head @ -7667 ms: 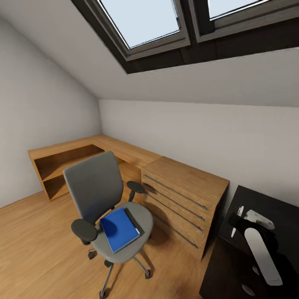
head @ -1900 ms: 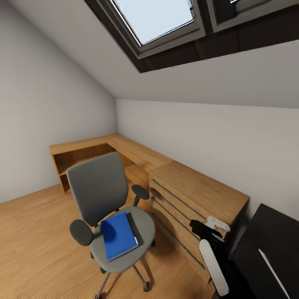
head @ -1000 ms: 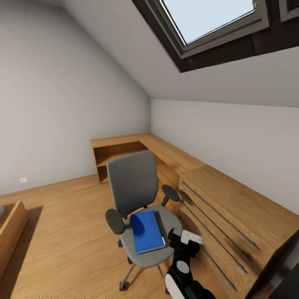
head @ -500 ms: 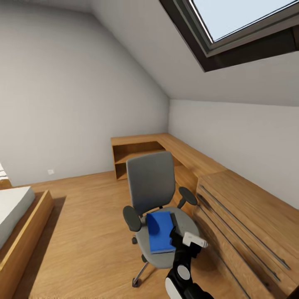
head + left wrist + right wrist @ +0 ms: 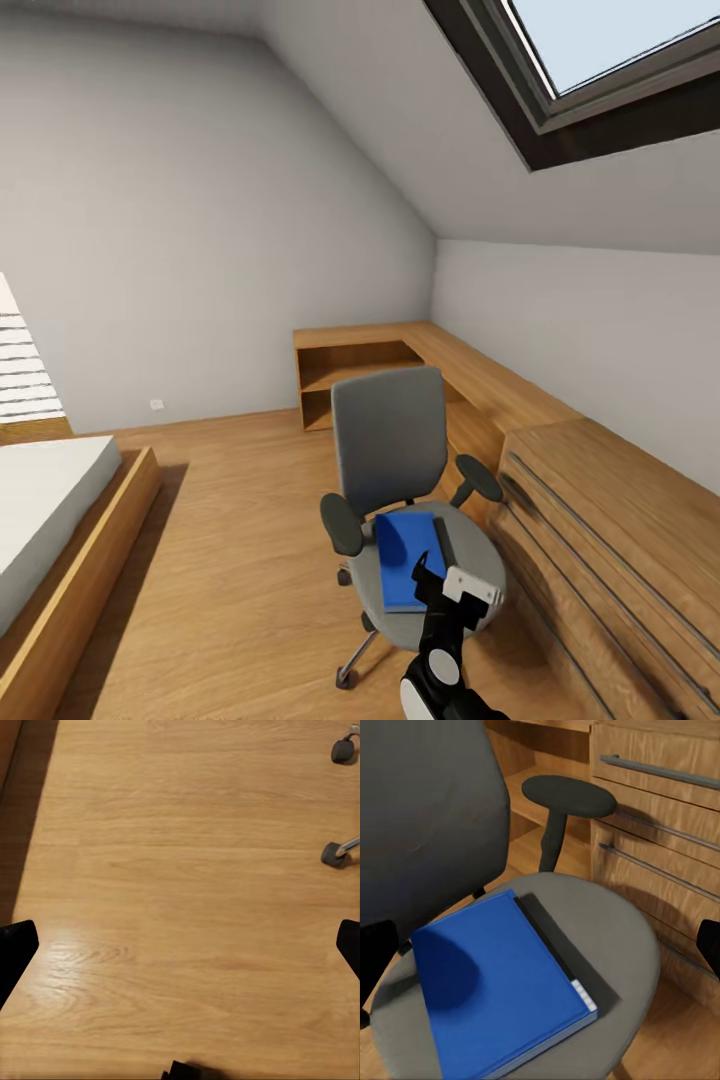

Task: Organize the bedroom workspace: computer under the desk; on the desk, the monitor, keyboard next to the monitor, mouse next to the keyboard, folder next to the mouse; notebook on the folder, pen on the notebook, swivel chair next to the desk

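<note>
**Reaching for the folder on the chair**

Here you are at the step of fetching the folder (image 5: 408,560), judging by where the right arm points. The folder lies flat on the grey seat of the swivel chair (image 5: 389,440), which stands on the wooden floor (image 5: 230,560) just beside the light wooden drawer cabinet (image 5: 620,540). Your right gripper (image 5: 440,590) hangs above the seat's front edge, near the folder but apart from it. In the right wrist view its two dark fingertips sit at the far edges, spread wide, with nothing between them. The left wrist view looks down at bare floor and two chair casters (image 5: 335,855); that gripper's fingers also stand wide apart and empty.

The folder (image 5: 499,986) is bright blue, rectangular and thin, with a dark spine strip and a pale edge. It looks hard to pinch from above; your next move probably calls for lowering toward an edge and closing across its thickness.
</note>
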Robot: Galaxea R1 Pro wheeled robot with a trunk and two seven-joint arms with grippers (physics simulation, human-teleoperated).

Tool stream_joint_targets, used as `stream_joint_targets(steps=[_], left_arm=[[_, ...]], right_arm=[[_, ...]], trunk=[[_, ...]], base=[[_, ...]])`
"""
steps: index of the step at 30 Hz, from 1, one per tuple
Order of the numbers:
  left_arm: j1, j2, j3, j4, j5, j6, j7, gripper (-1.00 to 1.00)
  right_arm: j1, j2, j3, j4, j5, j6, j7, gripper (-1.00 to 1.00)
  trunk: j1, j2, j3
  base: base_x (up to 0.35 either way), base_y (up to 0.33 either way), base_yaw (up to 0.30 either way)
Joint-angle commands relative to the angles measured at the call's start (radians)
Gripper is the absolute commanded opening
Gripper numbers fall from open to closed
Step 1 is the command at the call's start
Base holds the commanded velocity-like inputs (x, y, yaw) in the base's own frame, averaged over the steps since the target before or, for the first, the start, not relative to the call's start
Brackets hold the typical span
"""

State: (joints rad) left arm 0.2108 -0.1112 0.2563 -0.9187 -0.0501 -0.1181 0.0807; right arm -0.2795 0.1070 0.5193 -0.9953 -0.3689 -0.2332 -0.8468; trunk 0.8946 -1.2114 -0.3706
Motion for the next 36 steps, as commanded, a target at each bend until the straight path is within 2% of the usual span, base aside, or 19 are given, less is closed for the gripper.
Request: stream_joint_targets(steps=[1, 2, 4, 9, 13, 17, 20, 23, 27, 32, 36], left_arm=[[-0.001, -0.001, 0.002, 0.001, -0.005, -0.002, 0.002, 1.00], [-0.005, -0.002, 0.003, 0.007, -0.004, -0.003, 0.002, 1.00], [-0.006, -0.002, 0.003, 0.008, -0.003, -0.003, 0.002, 1.00], [-0.007, -0.002, 0.003, 0.001, 0.005, -0.003, 0.001, 1.00], [-0.008, -0.003, 0.002, -0.051, 0.025, 0.002, -0.002, 1.00], [-0.008, -0.005, 0.001, -0.146, 0.040, 0.037, -0.004, 1.00], [-0.008, -0.007, -0.001, -0.230, 0.045, 0.115, -0.006, 1.00], [-0.010, -0.009, -0.004, -0.329, 0.048, 0.235, -0.007, 1.00], [-0.047, -0.011, -0.017, -0.449, 0.050, 0.421, -0.008, 1.00], [-0.167, -0.011, -0.028, -0.513, 0.060, 0.629, -0.007, 1.00], [-0.292, -0.011, -0.030, -0.475, 0.086, 0.743, -0.008, 1.00]], right_arm=[[-0.001, -0.001, 0.003, 0.001, -0.008, -0.012, -0.003, 1.00], [-0.001, -0.003, 0.003, 0.003, -0.006, -0.051, -0.001, 1.00], [-0.002, -0.003, 0.002, 0.006, -0.005, -0.062, 0.001, 1.00], [-0.004, -0.005, -0.002, 0.018, -0.006, -0.074, 0.026, 1.00], [-0.007, -0.014, -0.010, 0.022, -0.011, -0.069, 0.071, 1.00], [-0.016, -0.037, -0.031, 0.024, -0.027, -0.020, 0.151, 1.00], [-0.036, -0.052, -0.062, 0.022, -0.052, 0.062, 0.225, 1.00], [-0.074, -0.060, -0.113, 0.022, -0.085, 0.157, 0.310, 1.00], [-0.145, -0.066, -0.209, 0.035, -0.123, 0.284, 0.416, 1.00], [-0.249, -0.069, -0.352, 0.123, -0.150, 0.432, 0.494, 1.00], [-0.345, -0.075, -0.461, 0.268, -0.158, 0.498, 0.518, 1.00]], trunk=[[0.000, -0.001, -0.001], [0.000, -0.001, -0.001], [0.000, -0.001, -0.001], [0.000, -0.001, -0.001], [0.000, -0.001, -0.001], [0.000, -0.001, -0.001], [0.000, -0.001, -0.001], [0.000, -0.001, -0.001], [0.000, -0.001, -0.001], [0.000, -0.001, -0.001], [0.000, -0.001, -0.001]], base=[[0.000, 0.000, 0.027], [0.000, 0.000, 0.011], [0.000, 0.000, 0.008], [0.000, 0.000, 0.003], [0.000, 0.000, 0.001], [0.000, 0.000, 0.000], [0.000, 0.000, 0.000], [0.000, 0.000, 0.000], [0.000, 0.000, 0.000], [0.000, 0.000, 0.000], [0.000, 0.000, 0.000]])
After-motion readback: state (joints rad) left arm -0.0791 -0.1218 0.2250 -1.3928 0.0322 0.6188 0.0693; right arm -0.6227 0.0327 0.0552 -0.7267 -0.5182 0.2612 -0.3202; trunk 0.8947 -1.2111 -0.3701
